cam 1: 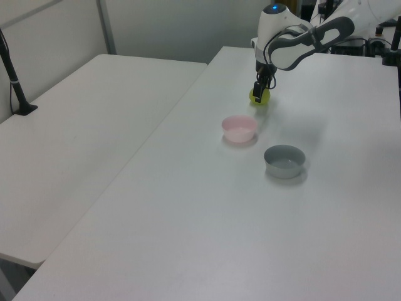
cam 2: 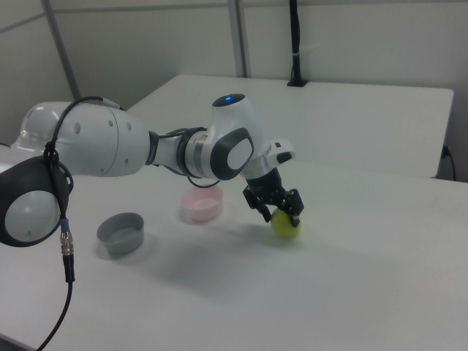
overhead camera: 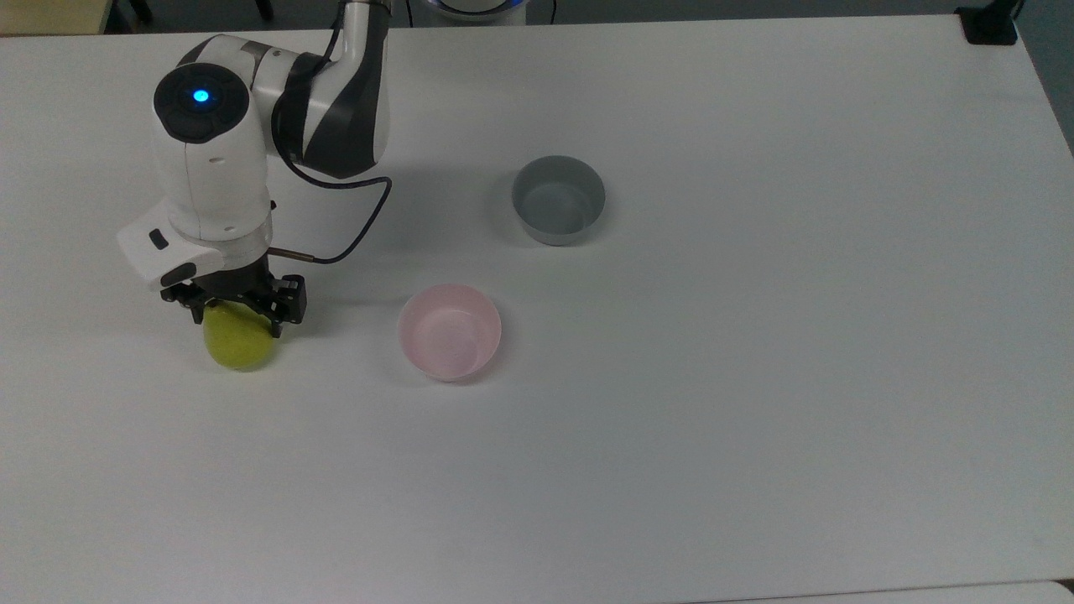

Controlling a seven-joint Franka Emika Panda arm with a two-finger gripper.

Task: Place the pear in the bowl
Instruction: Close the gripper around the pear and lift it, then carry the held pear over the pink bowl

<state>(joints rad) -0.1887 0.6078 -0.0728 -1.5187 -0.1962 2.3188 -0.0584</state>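
The yellow-green pear (overhead camera: pixel 241 351) lies on the white table at the top view's left, its top hidden under my gripper (overhead camera: pixel 237 322). The gripper is low over the pear and open, with one black finger on each side of the fruit. The same straddle shows in the right view, gripper (cam 2: pixel 281 215) over pear (cam 2: pixel 287 227), and in the left view, gripper (cam 1: pixel 258 95) over pear (cam 1: pixel 264 98). The pale pink bowl (overhead camera: pixel 450 333) stands empty to the pear's right in the top view, about two bowl widths away; bowl (cam 1: pixel 239 128), bowl (cam 2: pixel 202 205).
A grey bowl (overhead camera: pixel 558 200) stands empty beyond the pink one, toward the top view's upper right; grey bowl (cam 2: pixel 123 233). A black cable (overhead camera: pixel 361 220) loops from the wrist. A second white table (cam 1: pixel 81 119) adjoins at the left view's left.
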